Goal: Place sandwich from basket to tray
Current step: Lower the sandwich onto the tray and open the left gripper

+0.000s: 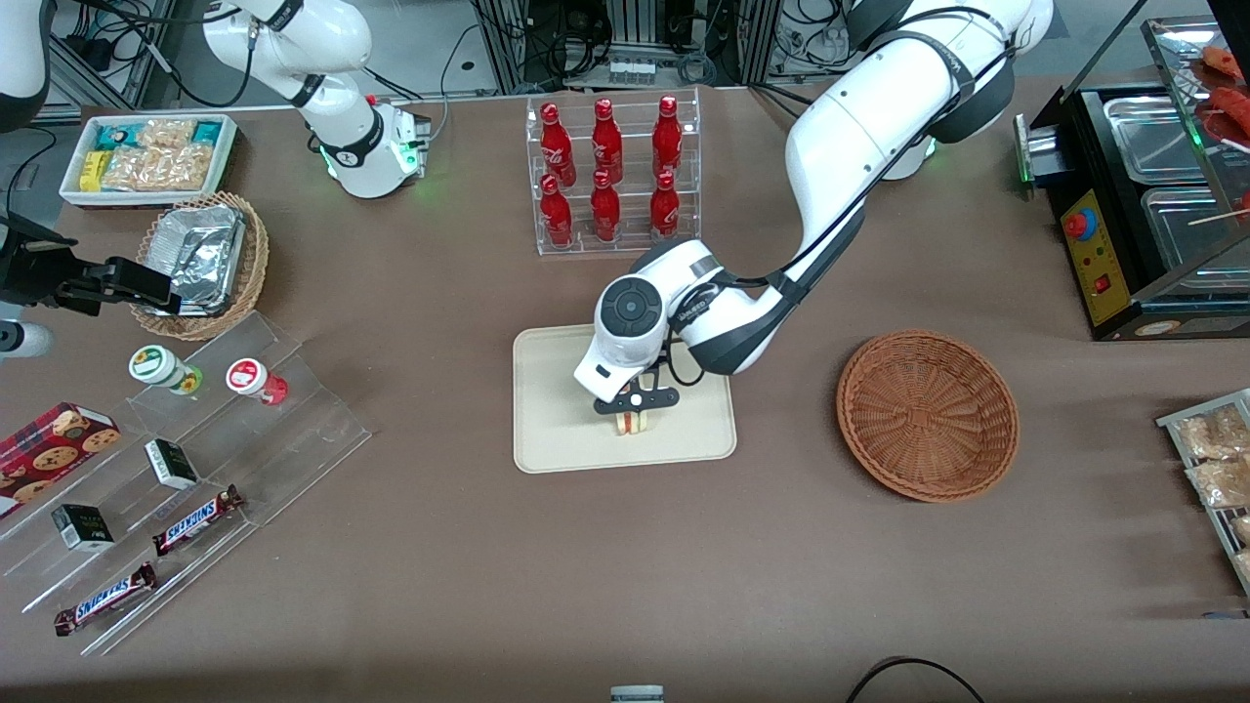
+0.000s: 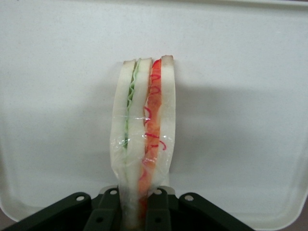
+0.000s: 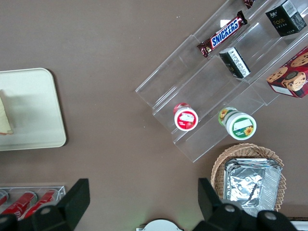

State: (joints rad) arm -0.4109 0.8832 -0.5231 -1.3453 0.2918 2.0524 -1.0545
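The sandwich (image 2: 143,125), wrapped in clear film with a green and a red-orange filling stripe, stands on its edge over the cream tray (image 2: 250,120). My left gripper (image 2: 138,211) is shut on the sandwich's end, black fingers (image 2: 166,211) pressed on both bread faces. From the front, the gripper (image 1: 633,410) hangs low over the tray (image 1: 552,430), holding the sandwich (image 1: 631,423) near the tray's front part. The reddish-brown woven basket (image 1: 927,413) lies beside the tray, toward the working arm's end, with nothing in it.
A clear rack of red bottles (image 1: 610,171) stands farther from the front camera than the tray. Toward the parked arm's end are a foil-lined tan basket (image 1: 202,262), a white snack bin (image 1: 151,156) and acrylic steps with candy bars (image 1: 195,519). A black food warmer (image 1: 1152,205) stands past the basket.
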